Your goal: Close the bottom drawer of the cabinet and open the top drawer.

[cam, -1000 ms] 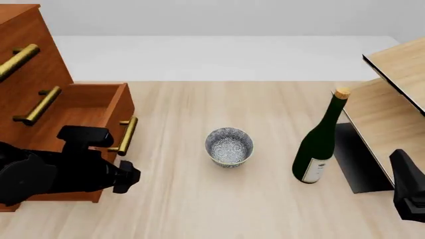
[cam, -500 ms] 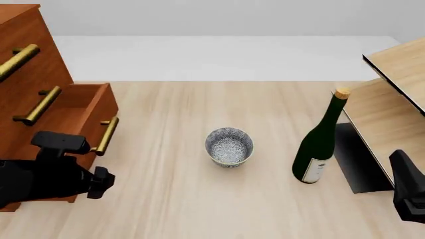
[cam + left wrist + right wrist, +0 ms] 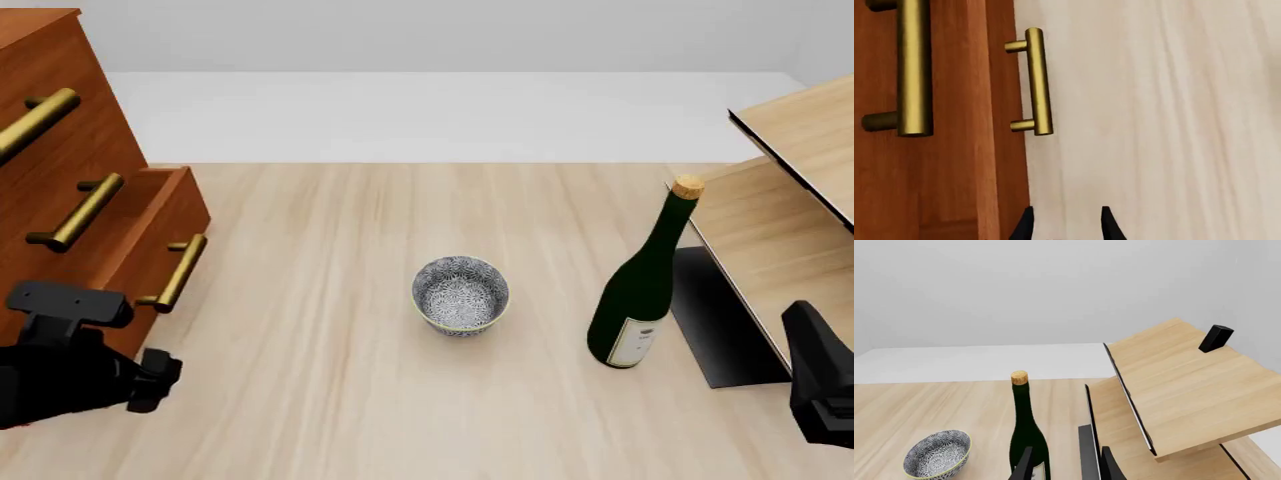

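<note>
Bottom drawer [image 3: 163, 232] of the cabinet [image 3: 54, 130] sits at the far left of the bench [image 3: 400, 420], and it stands out only a little from the cabinet face, so the closing step looks nearly done. Its brass handle [image 3: 178, 272] points toward the middle of the bench, and the left gripper [image 3: 144, 380] hangs on the near side of it, apart from the brass. In the left wrist view the two black fingertips [image 3: 1025, 226] show a gap with only bench between them, so that gripper is parted and holds nothing; one tip lies close to the drawer's front edge [image 3: 1002, 100].

To finish well, I judge the push should go squarely against the drawer front, straight toward the cabinet, not at an angle that could jam the box in its runners. Pressing on the wooden face beside the handle seems safer than hooking the bar. Once the front sits flush, the arm needs to go to no other drawer.

The right gripper [image 3: 1064, 465] waits near the right edge, its tips slightly apart and empty. The bowl [image 3: 461, 294] and the wine bottle [image 3: 645, 280] stand well clear of the drawer's path.
</note>
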Controlling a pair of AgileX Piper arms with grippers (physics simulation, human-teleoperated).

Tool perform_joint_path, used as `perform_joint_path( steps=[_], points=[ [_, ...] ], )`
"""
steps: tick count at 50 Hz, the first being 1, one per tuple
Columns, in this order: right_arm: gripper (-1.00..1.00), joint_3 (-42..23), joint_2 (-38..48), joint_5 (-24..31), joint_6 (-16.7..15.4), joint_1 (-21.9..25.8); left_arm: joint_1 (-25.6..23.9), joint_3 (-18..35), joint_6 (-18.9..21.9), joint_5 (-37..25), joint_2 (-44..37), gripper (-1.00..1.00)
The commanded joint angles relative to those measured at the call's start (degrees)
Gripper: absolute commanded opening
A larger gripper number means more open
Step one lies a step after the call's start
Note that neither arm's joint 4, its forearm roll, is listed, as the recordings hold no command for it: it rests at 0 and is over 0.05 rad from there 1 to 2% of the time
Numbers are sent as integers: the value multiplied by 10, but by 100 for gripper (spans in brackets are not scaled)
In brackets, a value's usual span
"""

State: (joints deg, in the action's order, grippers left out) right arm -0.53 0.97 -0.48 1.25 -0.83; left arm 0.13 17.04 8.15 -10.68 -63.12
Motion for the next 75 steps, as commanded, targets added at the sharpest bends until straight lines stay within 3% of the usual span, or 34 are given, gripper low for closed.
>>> perform_joint_path(
  steps=[1,14,37,58,75],
  points=[
    [100,0,-1,1,0,0,56,-27,46,31,11,100],
    [100,-1,-3,3,1,0,114,-29,91,66,29,100],
    [100,-1,0,1,1,1,171,-36,124,125,-2,100],
    [100,-1,1,-1,2,1,183,-41,144,128,11,100],
    [100,-1,-4,4,2,0,132,-34,115,91,30,100]
  ],
)
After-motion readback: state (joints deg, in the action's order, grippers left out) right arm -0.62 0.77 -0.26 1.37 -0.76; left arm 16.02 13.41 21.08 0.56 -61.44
